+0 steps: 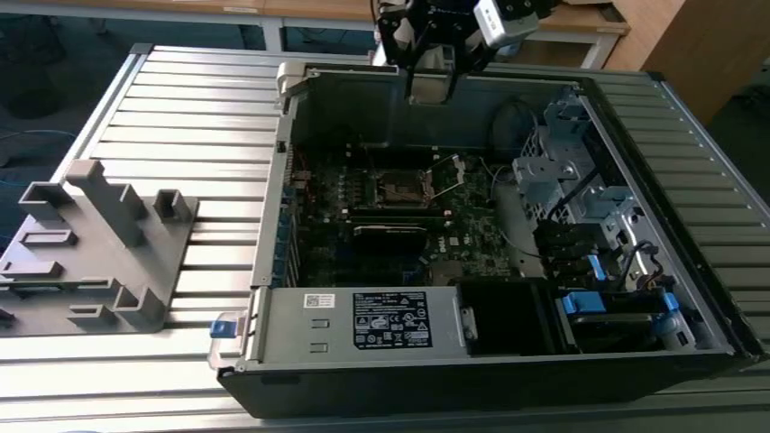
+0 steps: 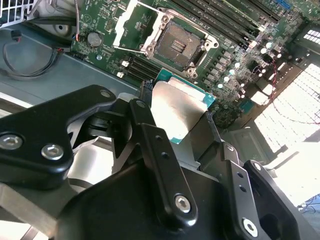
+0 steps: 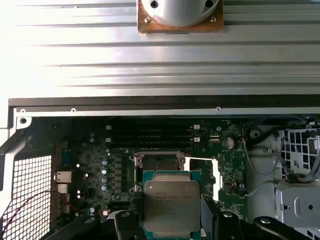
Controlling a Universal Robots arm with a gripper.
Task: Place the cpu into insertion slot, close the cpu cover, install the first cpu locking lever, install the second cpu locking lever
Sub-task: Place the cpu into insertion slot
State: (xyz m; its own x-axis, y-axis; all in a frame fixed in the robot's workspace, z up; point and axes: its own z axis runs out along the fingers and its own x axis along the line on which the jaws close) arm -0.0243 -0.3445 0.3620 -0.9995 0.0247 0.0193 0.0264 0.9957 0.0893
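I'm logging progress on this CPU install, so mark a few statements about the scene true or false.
1. The claw grips the cpu by two opposite edges. True.
2. The cpu sits in the slot. False: the slot is empty, and the cpu is held apart from it.
3. The cover is closed over the slot. False: the cover is swung open beside the slot.
4. The case lies open on a ribbed metal table. True.
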